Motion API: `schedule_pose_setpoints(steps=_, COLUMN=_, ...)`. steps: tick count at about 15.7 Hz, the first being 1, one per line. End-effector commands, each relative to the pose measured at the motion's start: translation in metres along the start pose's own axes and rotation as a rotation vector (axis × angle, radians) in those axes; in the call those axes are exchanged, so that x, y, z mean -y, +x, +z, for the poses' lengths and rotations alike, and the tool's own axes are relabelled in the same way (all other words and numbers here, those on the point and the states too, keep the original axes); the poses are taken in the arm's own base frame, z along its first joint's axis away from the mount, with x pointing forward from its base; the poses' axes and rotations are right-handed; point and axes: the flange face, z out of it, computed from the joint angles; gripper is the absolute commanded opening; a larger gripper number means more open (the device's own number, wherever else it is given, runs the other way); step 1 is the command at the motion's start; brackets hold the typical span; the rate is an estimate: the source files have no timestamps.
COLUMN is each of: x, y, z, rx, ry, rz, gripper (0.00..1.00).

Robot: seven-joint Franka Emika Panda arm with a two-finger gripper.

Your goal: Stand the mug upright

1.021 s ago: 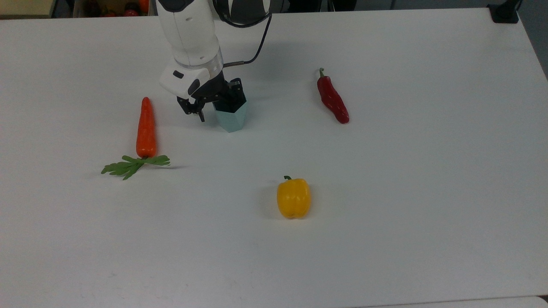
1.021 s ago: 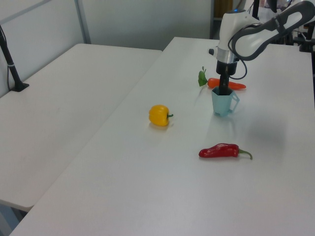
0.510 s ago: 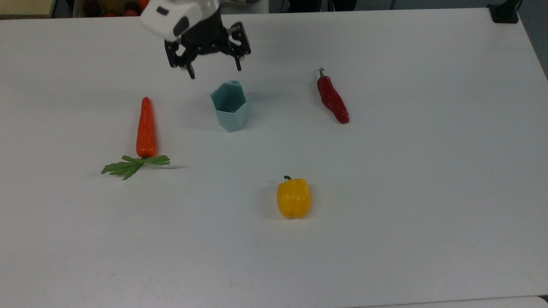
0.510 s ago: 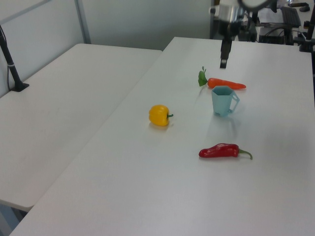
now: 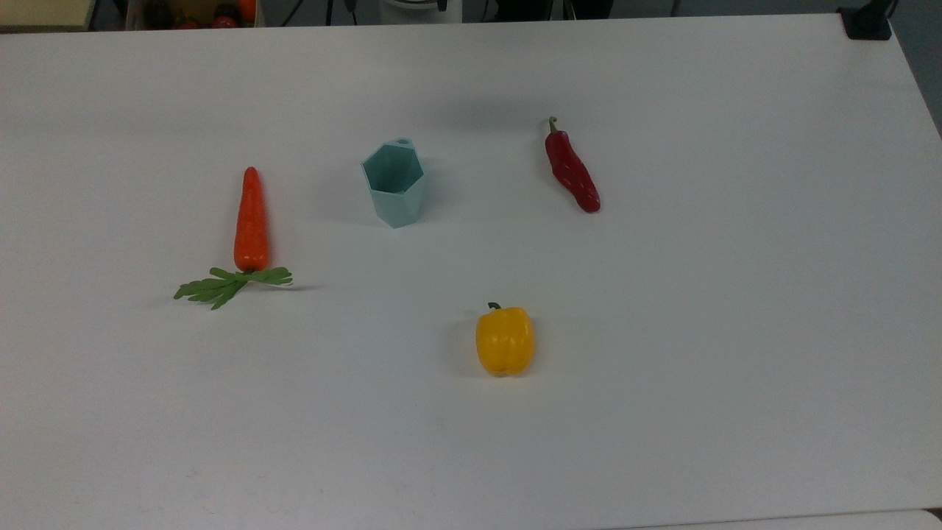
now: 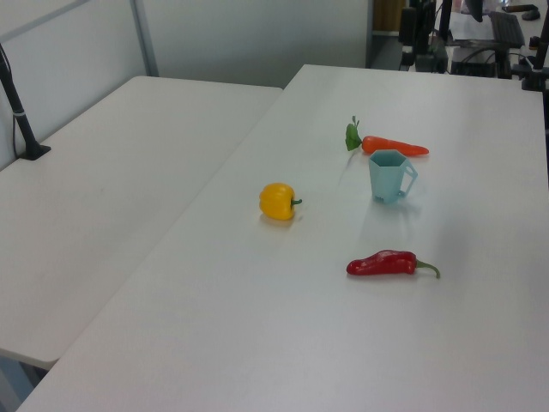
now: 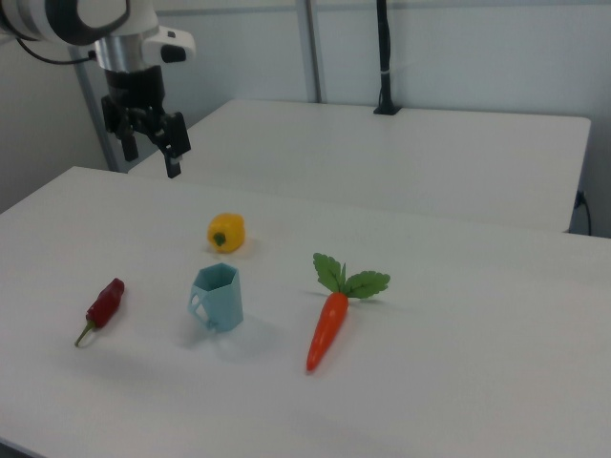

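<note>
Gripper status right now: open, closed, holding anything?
Gripper: open, fingers apart, holding nothing, raised well above the table; the mug stands upright on its own.

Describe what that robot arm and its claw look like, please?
In the right view, the arm is glossy white with a rounded black joint and a grey band at the wrist. A thin black cable trails off it. The gripper is matte black with two slim fingers.

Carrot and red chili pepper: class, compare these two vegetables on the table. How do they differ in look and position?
The carrot is orange with a spray of green leaves; the red chili pepper is dark red with a short green stem. In the top view, the carrot lies left of the mug, the chili right of it. The carrot looks longer and straight; the chili bends slightly. Both lie flat on the white table, touching nothing else.
</note>
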Motion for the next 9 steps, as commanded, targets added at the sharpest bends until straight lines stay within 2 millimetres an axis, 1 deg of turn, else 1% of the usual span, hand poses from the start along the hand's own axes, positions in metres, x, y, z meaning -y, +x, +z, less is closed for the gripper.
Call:
schedule_pose_setpoints(steps=1, x=-0.005, y=-0.019, z=-0.018, rx=-0.019, ry=0.01, rz=0.031, gripper=1.0)
schedule_pose_setpoints(steps=2, x=-0.006, y=-0.016, z=-0.018, rx=-0.041, ry=0.011, rz=-0.012, gripper=1.0)
schedule_pose_setpoints(steps=3, x=-0.008, y=-0.013, z=-0.012, rx=-0.057, ry=0.012, rz=-0.051, gripper=1.0)
schedule_pose_setpoints(steps=5, x=-0.019, y=-0.012, z=-0.009, rx=-0.114, ry=0.01, rz=-0.103, gripper=1.0)
schedule_pose_setpoints(steps=6, x=-0.023, y=-0.01, z=-0.008, rx=-0.132, ry=0.008, rz=-0.121, gripper=1.0)
schedule_pose_setpoints(steps=9, x=-0.026, y=-0.009, z=-0.006, rx=-0.134, ry=0.009, rz=-0.131, gripper=1.0)
